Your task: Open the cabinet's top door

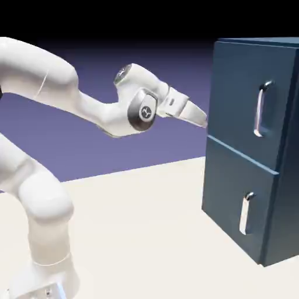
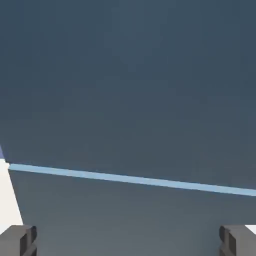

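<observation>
The dark blue cabinet [image 1: 251,146] stands at the right of the exterior view. Its top door [image 1: 233,99] carries a long vertical silver handle [image 1: 263,108] near its right side. My gripper [image 1: 201,117] points at the door's left edge, level with the door's lower half, well left of the handle. In the hand view the top door [image 2: 130,85] fills most of the picture, with a light seam [image 2: 130,179] below it. My gripper [image 2: 128,242] is open, both grey fingertips [image 2: 18,241] far apart with nothing between them. No handle shows in the hand view.
The lower panel [image 1: 228,198] has a shorter silver handle [image 1: 247,214]. The cabinet rests on the white table [image 1: 140,228], a strip of which shows at the hand view's left edge. My arm rises from the lower left.
</observation>
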